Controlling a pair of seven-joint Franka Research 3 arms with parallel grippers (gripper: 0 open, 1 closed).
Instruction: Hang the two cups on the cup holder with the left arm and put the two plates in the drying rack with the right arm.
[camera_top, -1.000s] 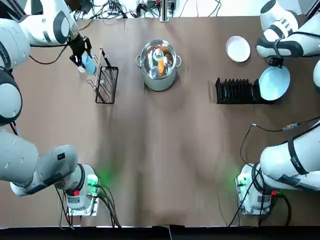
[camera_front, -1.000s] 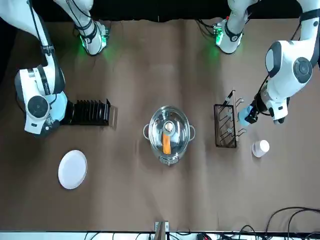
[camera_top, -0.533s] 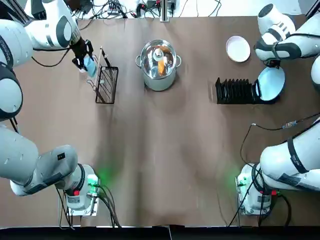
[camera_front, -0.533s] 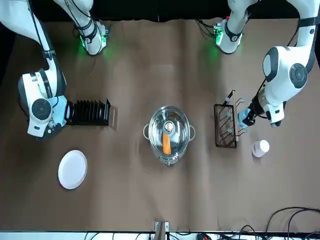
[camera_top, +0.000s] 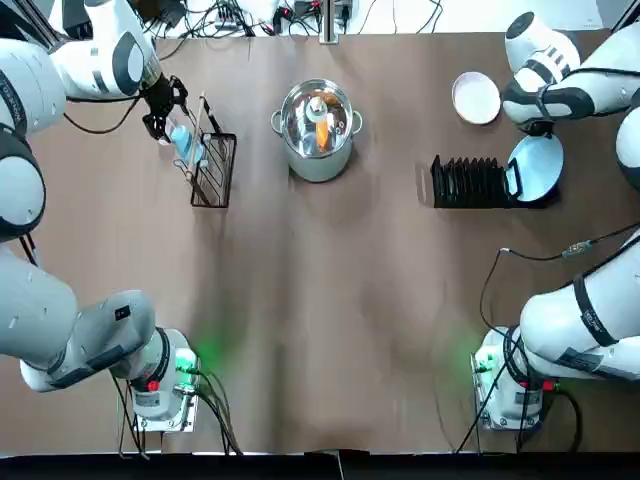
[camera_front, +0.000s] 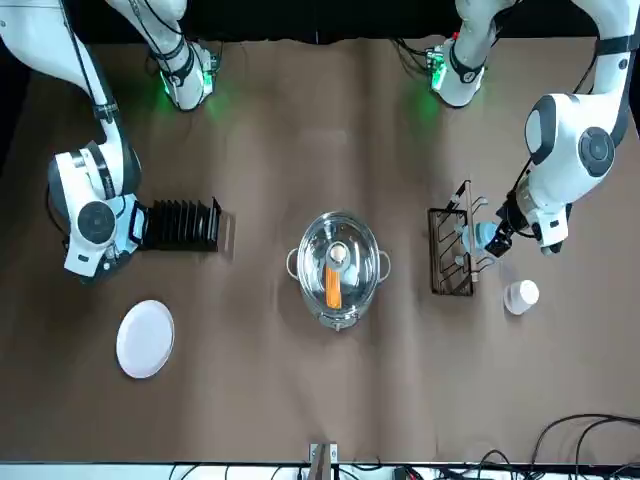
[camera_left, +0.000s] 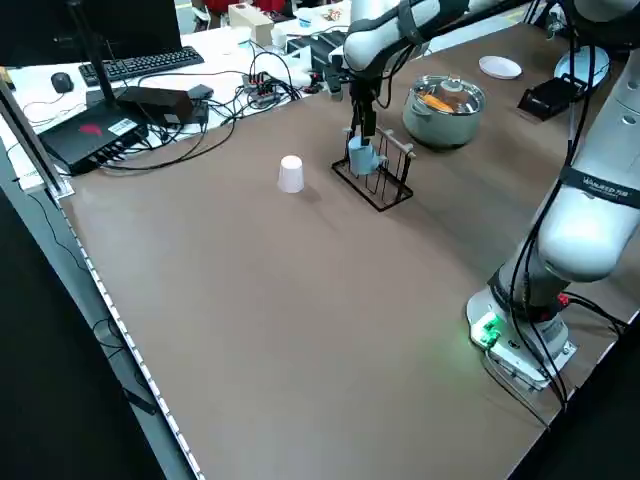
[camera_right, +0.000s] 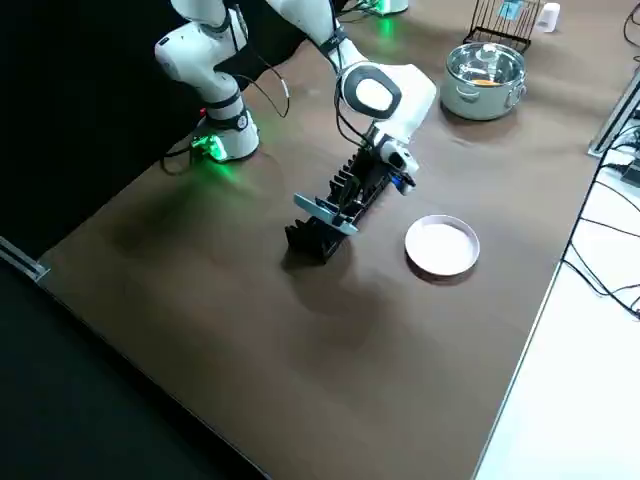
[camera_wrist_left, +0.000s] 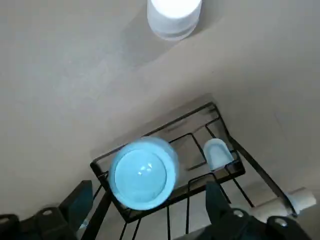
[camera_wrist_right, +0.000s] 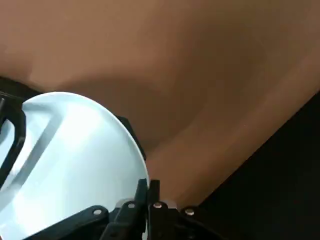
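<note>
The light blue cup (camera_top: 184, 141) hangs on the cup holder (camera_top: 212, 168), seen bottom-on in the left wrist view (camera_wrist_left: 142, 172). My left gripper (camera_top: 163, 115) hovers just behind it, open, with its fingers (camera_wrist_left: 80, 197) wide of the cup. The white cup (camera_front: 521, 296) stands upside down on the table beyond the holder. My right gripper (camera_top: 541, 128) is shut on the rim of the light blue plate (camera_top: 537, 166), which stands steeply tilted at the right end of the drying rack (camera_top: 470, 182). The white plate (camera_top: 476, 97) lies flat behind the rack.
A steel pot (camera_top: 318, 128) holding an orange piece stands between the cup holder and the drying rack. Cables run along the table's far edge and beside the right arm's base (camera_top: 510, 392).
The left gripper released the blue cup on the holder and its fingers opened. The right gripper shifted the blue plate left and tipped it more upright against the rack's end.
</note>
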